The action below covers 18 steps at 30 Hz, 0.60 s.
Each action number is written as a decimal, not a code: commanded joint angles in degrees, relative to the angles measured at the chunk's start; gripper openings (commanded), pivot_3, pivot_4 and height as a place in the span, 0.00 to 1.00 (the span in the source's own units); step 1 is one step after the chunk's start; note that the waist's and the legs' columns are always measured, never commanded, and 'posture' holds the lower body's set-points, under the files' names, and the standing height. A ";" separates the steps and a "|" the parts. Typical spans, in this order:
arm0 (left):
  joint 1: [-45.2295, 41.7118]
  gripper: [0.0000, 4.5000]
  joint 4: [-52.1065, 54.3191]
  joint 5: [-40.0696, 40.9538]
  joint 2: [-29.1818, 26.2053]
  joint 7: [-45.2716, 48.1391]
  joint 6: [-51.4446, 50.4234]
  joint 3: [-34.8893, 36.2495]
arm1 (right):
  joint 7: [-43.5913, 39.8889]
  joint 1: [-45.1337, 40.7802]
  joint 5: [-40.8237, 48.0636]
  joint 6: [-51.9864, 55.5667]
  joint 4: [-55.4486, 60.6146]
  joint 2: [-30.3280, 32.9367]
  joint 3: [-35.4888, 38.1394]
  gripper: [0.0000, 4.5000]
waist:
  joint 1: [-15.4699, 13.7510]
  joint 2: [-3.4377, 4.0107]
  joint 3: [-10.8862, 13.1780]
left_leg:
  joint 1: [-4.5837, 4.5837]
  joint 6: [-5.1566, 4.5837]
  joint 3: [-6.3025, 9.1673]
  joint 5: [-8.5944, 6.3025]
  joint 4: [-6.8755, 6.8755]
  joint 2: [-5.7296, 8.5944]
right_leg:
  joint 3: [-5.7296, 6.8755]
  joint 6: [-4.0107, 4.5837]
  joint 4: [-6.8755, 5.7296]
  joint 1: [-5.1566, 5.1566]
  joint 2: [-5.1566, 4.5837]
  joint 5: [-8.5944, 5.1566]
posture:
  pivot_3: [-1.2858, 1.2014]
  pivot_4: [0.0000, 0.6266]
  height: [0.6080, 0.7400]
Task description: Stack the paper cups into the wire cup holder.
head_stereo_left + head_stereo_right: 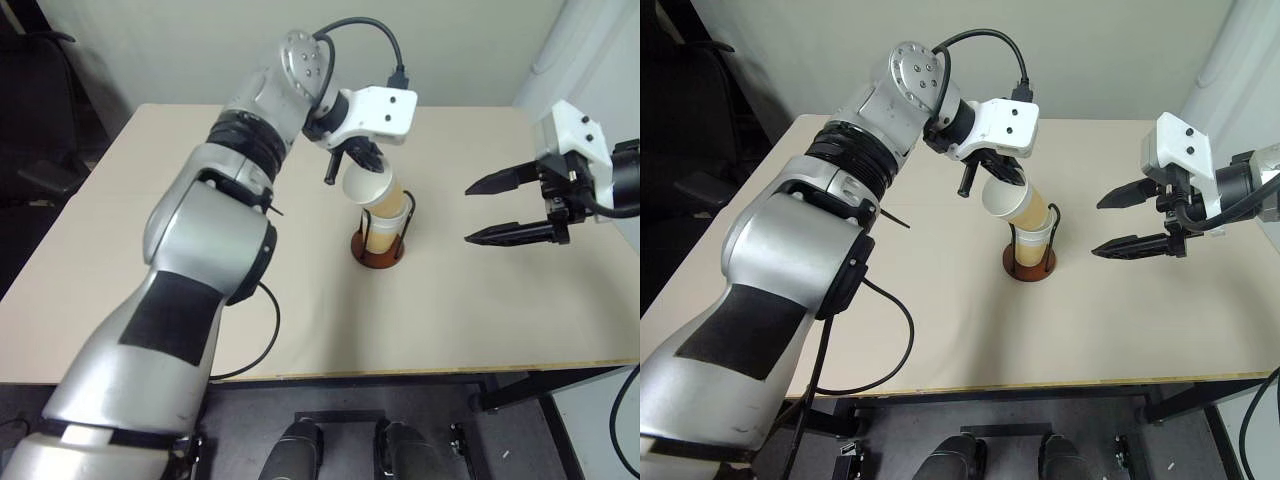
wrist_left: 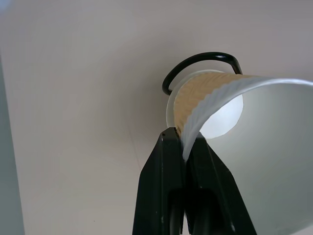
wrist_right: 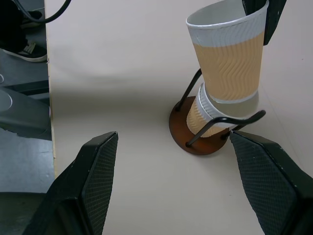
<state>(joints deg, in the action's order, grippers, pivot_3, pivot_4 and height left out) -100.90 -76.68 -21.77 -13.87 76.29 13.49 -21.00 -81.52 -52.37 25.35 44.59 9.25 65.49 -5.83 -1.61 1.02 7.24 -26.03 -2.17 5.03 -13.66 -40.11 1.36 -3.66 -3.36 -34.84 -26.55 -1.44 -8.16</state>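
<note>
While the left hand (image 1: 350,158) pinches its rim, the light, easily crushed top cup (image 1: 378,195) is nested tilted in the holder (image 1: 380,250); the right hand (image 1: 492,208) is spread empty.

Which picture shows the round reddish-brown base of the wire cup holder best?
The right wrist view: the wire cup holder's reddish-brown disc base sits large and near, with both black loops rising from it. The two head views show it small, under the stacked tan paper cups. In the left wrist view one wire loop shows past the pinched cup.

Left claw (image 1: 352,165) pinched closed; right claw (image 1: 478,212) spread wide.
</note>
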 commanded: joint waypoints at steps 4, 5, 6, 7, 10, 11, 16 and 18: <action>-0.98 0.01 -0.36 -2.54 0.82 -1.74 -0.32 -1.01 | 0.41 0.10 1.20 0.85 1.91 1.56 2.71 0.83 | -0.01 0.00 0.00 | 0.02 -0.02 -0.09 -0.01 0.00 0.02 | 0.02 -0.02 0.00 0.00 0.05 0.00 | 0.52 0.24 1.00; -0.93 0.01 -0.40 -2.91 0.87 -2.22 -0.27 -1.18 | 0.47 0.25 1.26 0.92 2.01 1.64 2.82 0.83 | -0.02 0.00 0.00 | 0.01 -0.02 -0.06 -0.01 -0.01 0.01 | -0.01 -0.03 0.01 0.01 0.00 0.00 | 0.52 0.24 1.00; -0.89 0.01 -0.45 -3.20 0.90 -2.74 -0.32 -1.24 | 0.55 0.41 1.35 1.04 2.18 1.70 2.94 0.83 | 0.00 0.00 0.00 | 0.01 -0.03 -0.04 -0.02 -0.02 -0.01 | -0.05 -0.03 0.01 0.01 -0.04 -0.01 | 0.52 0.24 1.00; -0.87 0.01 -0.49 -3.57 0.83 -3.02 -0.21 -1.46 | 0.60 0.56 1.43 1.16 2.34 1.79 3.06 0.83 | -0.01 0.00 0.00 | 0.02 -0.03 -0.12 -0.02 -0.01 0.02 | -0.01 -0.03 0.00 0.01 0.03 -0.01 | 0.52 0.24 1.00; -0.73 0.01 -0.64 -5.14 0.39 -4.36 0.49 -2.67 | 0.63 1.02 1.59 1.41 2.68 2.10 3.45 0.83 | -0.01 0.00 0.00 | 0.04 -0.05 -0.18 -0.03 0.00 0.01 | -0.07 -0.05 0.00 0.01 0.02 -0.01 | 0.52 0.24 1.00; -0.72 0.01 -0.72 -5.51 0.30 -4.60 0.53 -2.95 | 0.63 1.13 1.62 1.47 2.75 2.19 3.53 0.83 | -0.02 0.00 0.00 | 0.04 -0.05 -0.16 -0.03 -0.01 -0.02 | -0.11 -0.07 0.00 0.01 -0.01 -0.01 | 0.52 0.24 1.00; -0.80 0.15 -1.04 -6.69 0.20 -5.88 0.28 -3.46 | 0.52 1.55 1.89 1.86 3.19 2.69 3.63 0.83 | -0.01 0.00 0.00 | 0.07 -0.08 -0.26 -0.05 -0.02 0.00 | -0.18 -0.14 0.01 0.01 0.01 0.02 | 0.52 0.24 1.00; -0.93 0.31 -1.08 -6.61 0.22 -5.18 0.42 -3.29 | 0.35 1.72 2.03 2.03 3.42 2.96 3.58 0.83 | -0.01 -0.01 0.00 | 0.06 -0.10 -0.29 -0.05 -0.02 -0.01 | -0.22 -0.14 0.01 0.01 0.00 0.01 | 0.52 0.24 1.00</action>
<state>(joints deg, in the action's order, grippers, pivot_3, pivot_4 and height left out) -100.90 -77.99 -28.40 -13.14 70.95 13.67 -24.81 -81.37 -50.26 26.74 46.41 11.56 66.83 -5.02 -1.61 1.01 7.24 -25.96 -2.27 4.73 -13.72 -40.13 1.35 -3.89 -3.51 -34.82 -26.54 -1.45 -8.14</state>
